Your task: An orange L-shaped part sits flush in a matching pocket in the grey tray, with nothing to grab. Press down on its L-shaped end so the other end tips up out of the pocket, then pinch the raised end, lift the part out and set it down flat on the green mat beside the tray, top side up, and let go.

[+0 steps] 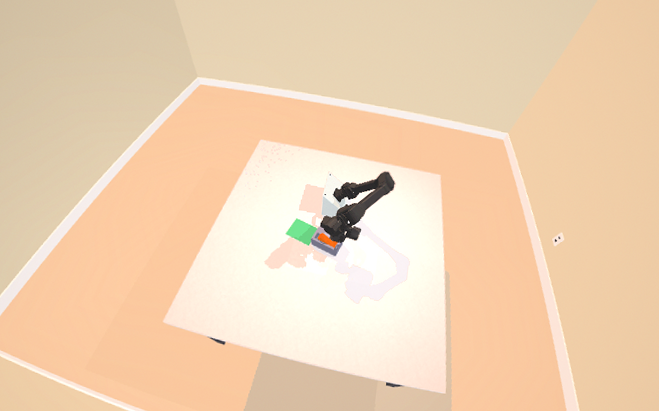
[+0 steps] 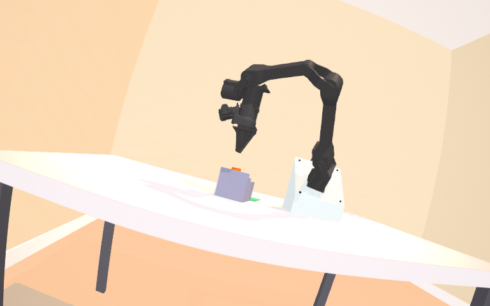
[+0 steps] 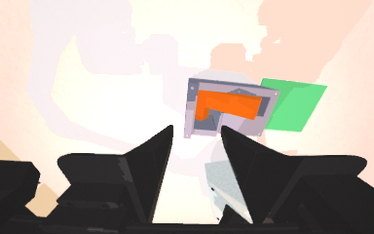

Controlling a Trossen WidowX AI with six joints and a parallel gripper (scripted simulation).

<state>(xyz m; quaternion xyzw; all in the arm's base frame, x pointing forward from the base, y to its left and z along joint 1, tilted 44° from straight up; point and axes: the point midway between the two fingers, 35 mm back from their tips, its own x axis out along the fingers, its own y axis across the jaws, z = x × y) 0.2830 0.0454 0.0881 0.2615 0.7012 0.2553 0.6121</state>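
The orange L-shaped part [image 3: 229, 103] [image 1: 327, 240] [image 2: 236, 168] lies in the pocket of the grey tray [image 3: 243, 129] [image 2: 233, 185] [image 1: 331, 251]. It is tilted, and one end pokes up above the tray's top in the exterior view. My gripper [image 3: 197, 129] [image 2: 238, 149] hangs a short way above the tray, pointing down. Its fingers are apart and hold nothing. The green mat [image 3: 294, 104] [image 1: 299, 229] [image 2: 254, 199] lies flat right beside the tray, with nothing on it.
The arm's white base block [image 2: 314, 201] [image 1: 330, 203] stands on the white table [image 1: 274, 299] just behind the tray and mat. Pale patches mark the table top around the tray.
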